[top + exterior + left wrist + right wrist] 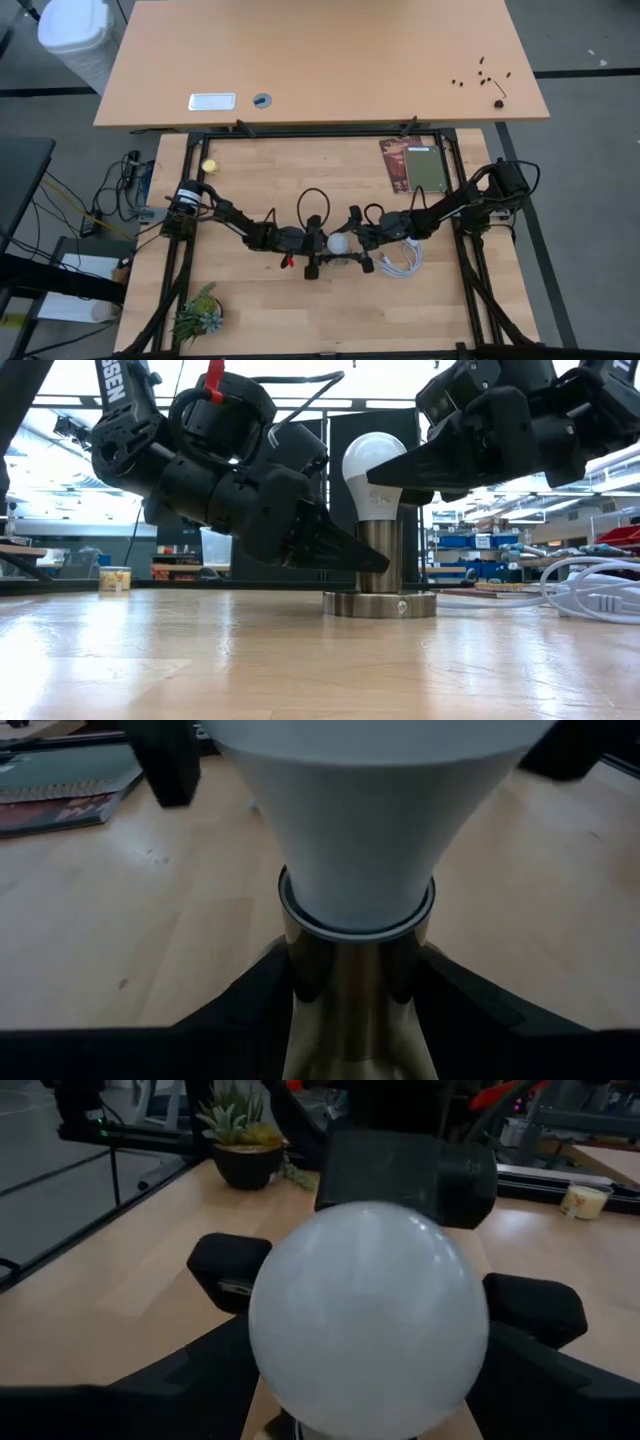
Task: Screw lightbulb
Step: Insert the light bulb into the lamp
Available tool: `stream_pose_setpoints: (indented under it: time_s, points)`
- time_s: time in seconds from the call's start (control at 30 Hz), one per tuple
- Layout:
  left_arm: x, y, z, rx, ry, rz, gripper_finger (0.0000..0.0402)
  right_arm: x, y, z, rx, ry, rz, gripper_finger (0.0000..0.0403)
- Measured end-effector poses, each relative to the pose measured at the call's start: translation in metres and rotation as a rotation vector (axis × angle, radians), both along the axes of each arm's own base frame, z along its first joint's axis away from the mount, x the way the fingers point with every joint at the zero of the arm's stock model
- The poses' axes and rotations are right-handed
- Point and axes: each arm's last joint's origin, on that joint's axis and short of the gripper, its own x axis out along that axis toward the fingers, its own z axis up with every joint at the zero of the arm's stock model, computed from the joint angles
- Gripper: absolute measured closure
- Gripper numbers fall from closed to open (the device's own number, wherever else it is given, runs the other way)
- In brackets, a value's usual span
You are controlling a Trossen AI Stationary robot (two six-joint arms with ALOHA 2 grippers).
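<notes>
A white lightbulb (378, 468) stands upright in a brushed-metal socket (381, 555), whose round flat base (380, 604) rests on the wooden table at its middle (339, 242). My left gripper (365, 560) reaches in from the table's left, low down, and is shut on the socket's stem. My right gripper (405, 472) comes from the table's right, higher up, and is open around the bulb. The bulb's screw base is hidden inside the socket. My left gripper pinches the socket's upright metal stem (355, 1005) between its two fingers, just under the collar where the bulb enters. The fingers come nearly level from the table's left, slanting slightly down, and lie across the stem. The socket stands upright on its base. My right gripper has the lightbulb's white globe (368, 1315) between its two open fingers (530, 1310), one on each side of its widest part. The fingers come nearly level from the table's right. The bulb stands upright in the socket.
A coiled white cord with plug (400, 258) lies just right of the socket. A booklet and a grey-green spiral-bound notebook lie at the far right, a small candle (208, 165) at the far left, a potted plant (197, 315) at the near left.
</notes>
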Motion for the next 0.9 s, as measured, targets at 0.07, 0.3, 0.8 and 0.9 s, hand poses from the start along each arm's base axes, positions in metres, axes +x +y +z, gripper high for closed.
stream_pose_setpoints:
  time_s: [0.07,0.3,0.8,0.9]
  points:
    - [0.0002,0.0002,0.0003,-0.001,-0.005,0.003,0.0217,0.0000,-0.0019,-0.0013,-0.006,0.013,-0.015,0.0093]
    - [0.0005,0.0009,0.0012,-0.005,-0.016,0.029,0.0217,0.0021,-0.0060,0.0003,-0.008,0.005,-0.052,0.0093]
    - [0.0008,0.0014,0.0028,-0.039,-0.031,0.069,0.0217,0.0022,-0.0078,0.0000,-0.029,0.004,-0.100,0.0148]
    - [0.0010,0.0022,0.0034,-0.035,-0.036,0.098,0.0217,0.0021,-0.0088,-0.0003,-0.019,0.007,-0.140,0.0152]
